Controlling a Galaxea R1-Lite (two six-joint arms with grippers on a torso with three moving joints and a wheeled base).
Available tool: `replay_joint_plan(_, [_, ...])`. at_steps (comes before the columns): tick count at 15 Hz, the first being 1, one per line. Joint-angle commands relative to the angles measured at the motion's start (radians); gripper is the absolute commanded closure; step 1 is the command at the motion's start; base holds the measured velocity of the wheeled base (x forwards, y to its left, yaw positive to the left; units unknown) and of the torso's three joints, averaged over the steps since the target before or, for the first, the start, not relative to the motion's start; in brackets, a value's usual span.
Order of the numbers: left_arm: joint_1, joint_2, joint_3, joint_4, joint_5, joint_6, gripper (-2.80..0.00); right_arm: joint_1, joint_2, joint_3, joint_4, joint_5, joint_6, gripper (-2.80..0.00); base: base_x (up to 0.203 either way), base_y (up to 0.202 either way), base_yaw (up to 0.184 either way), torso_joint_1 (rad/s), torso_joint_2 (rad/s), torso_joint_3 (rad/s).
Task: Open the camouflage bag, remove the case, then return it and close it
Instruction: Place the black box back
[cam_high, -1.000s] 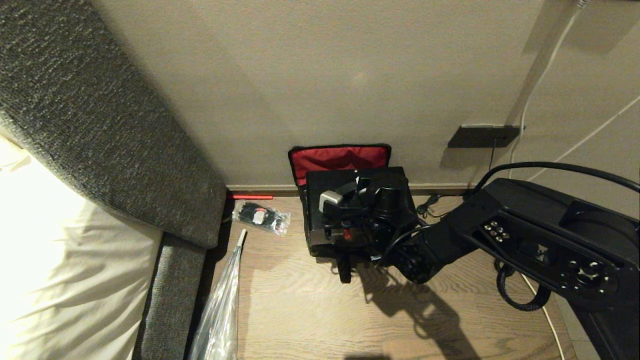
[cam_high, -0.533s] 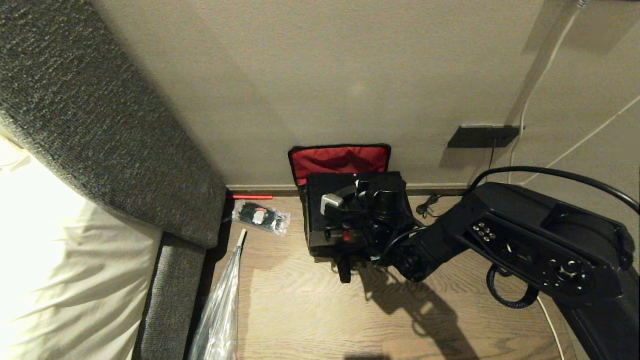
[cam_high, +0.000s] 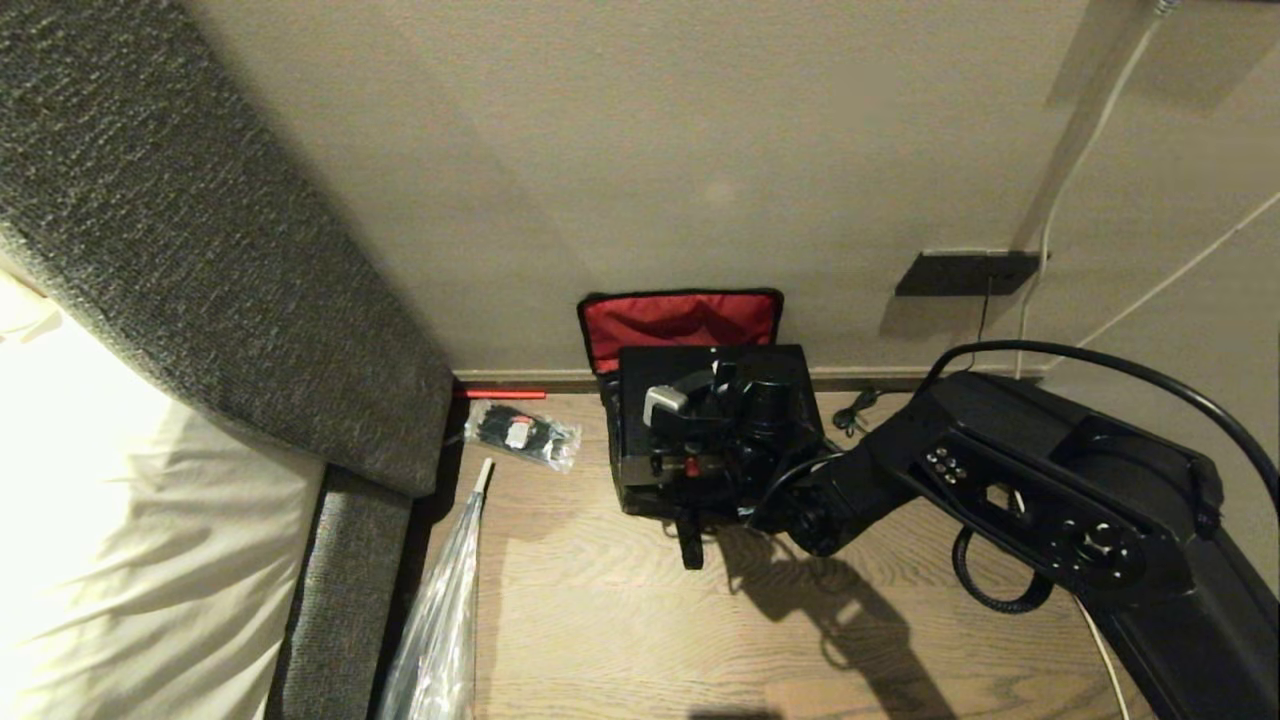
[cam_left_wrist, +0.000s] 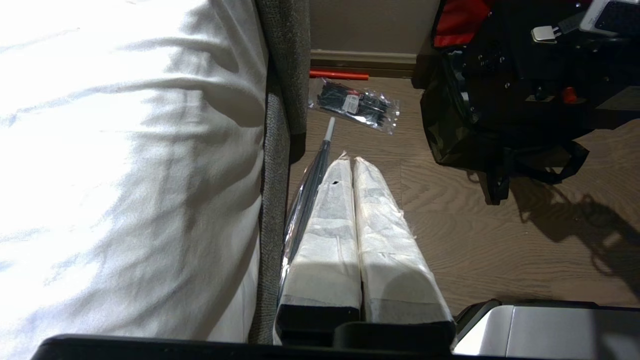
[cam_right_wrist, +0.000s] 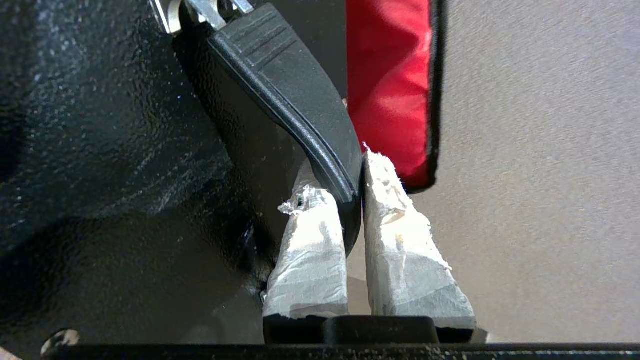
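Note:
The camouflage bag (cam_left_wrist: 447, 132) stands on the wood floor against the wall, its red-lined lid (cam_high: 680, 318) flipped up against the wall. The black case (cam_high: 640, 425) sits in the bag's open mouth with its upper part sticking out; how deep it sits is hidden. My right gripper (cam_right_wrist: 345, 175) is shut on the case's curved black handle (cam_right_wrist: 295, 100), which passes between the taped fingers (cam_right_wrist: 310, 240). In the head view the right wrist covers the case's top right. My left gripper (cam_left_wrist: 348, 162) hangs shut and empty beside the bed.
A clear packet of black items (cam_high: 522, 432) and a red stick (cam_high: 500, 394) lie left of the bag. An umbrella in a plastic sleeve (cam_high: 440, 610) leans by the grey bed frame (cam_high: 200, 250). Cables (cam_high: 1000, 590) and a wall socket (cam_high: 965, 272) are on the right.
My right arm has dropped and swung a little inward, and the case has sunk slightly toward the bag with it. The grip on the handle is unchanged.

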Motion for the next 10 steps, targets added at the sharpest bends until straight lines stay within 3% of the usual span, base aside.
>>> replay_joint_plan(1, [0.0,0.0,0.0,0.0,0.0,0.0,0.0,-0.005,0.0,-0.012,-0.006,-0.003,-0.01,0.0,0.0,0.0,0.0,0.0,0.0,0.0])
replay_joint_plan(10, [0.0,0.0,0.0,0.0,0.0,0.0,0.0,-0.019,0.026,-0.088,0.062,-0.005,0.009,0.0,0.0,0.0,0.0,0.0,0.0,0.0])
